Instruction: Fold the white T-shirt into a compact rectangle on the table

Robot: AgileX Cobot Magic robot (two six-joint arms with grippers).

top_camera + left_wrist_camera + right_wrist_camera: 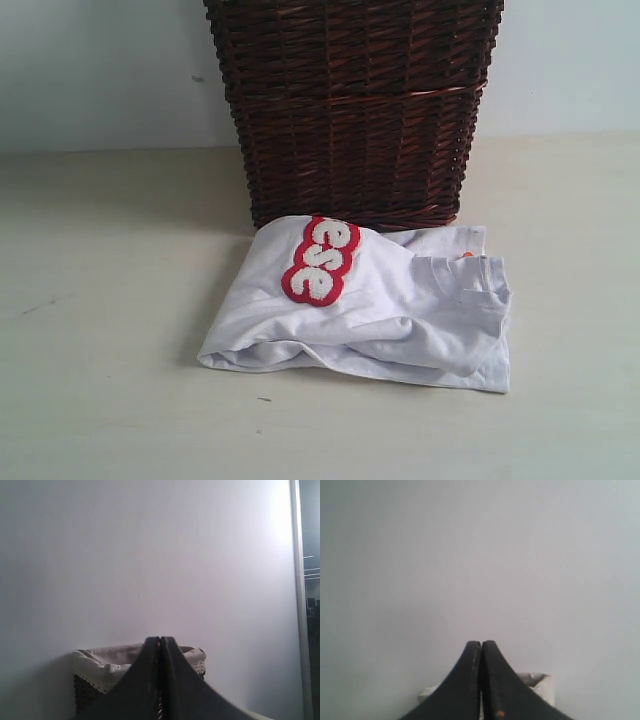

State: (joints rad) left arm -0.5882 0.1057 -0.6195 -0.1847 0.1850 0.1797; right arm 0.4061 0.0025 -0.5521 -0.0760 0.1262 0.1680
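Observation:
The white T-shirt (400, 315) lies on the pale table (110, 330) as a loosely folded, rumpled bundle just in front of the basket. Red-outlined puffy letters (322, 260) show on its upper fold, and the collar sits at its right side. Neither arm appears in the exterior view. My left gripper (160, 639) is shut with nothing between its fingers and points at a pale wall above the basket. My right gripper (481, 642) is also shut and empty, facing the same wall. Neither wrist view shows the shirt.
A tall dark brown wicker basket (355, 110) stands against the wall right behind the shirt. Its cream lace-trimmed liner (107, 665) shows in the left wrist view, and a pale rim (542, 685) shows in the right wrist view. Bare tabletop spreads left, right and in front.

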